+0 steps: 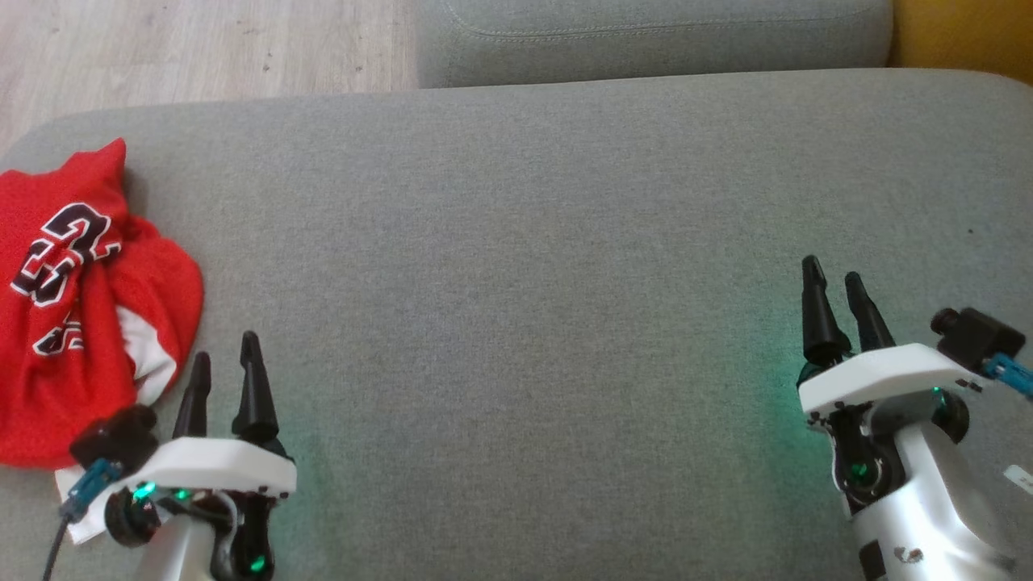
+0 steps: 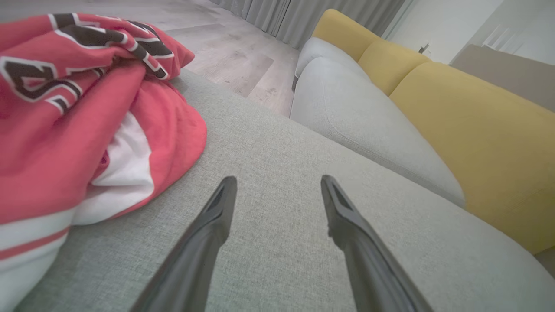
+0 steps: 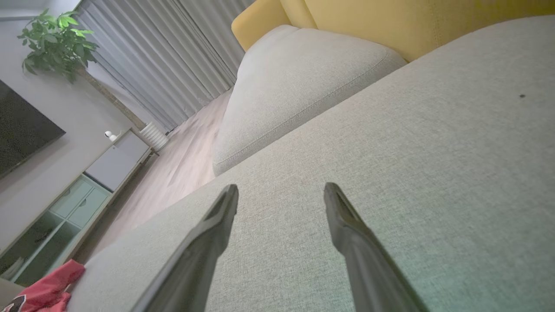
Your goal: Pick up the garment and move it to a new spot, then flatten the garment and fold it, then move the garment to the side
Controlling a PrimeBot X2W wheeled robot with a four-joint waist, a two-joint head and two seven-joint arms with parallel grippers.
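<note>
- One crumpled red basketball jersey with white trim and dark numerals (image 1: 81, 298) is seen heaped at the left edge of a broad grey fabric sofa cushion (image 1: 524, 242).
- The left gripper (image 1: 226, 345) is held just beside the jersey's right side, its two dark fingers spread apart over bare cushion, clear of the cloth.
- The right gripper (image 1: 831, 269) is pictured well apart from the jersey, across the cushion, fingers likewise spread wide.

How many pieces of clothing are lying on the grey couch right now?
1. A crumpled red jersey lies at the left edge of the grey seat cushion, just left of the left gripper. Its folds could hide something smaller beneath.
</note>
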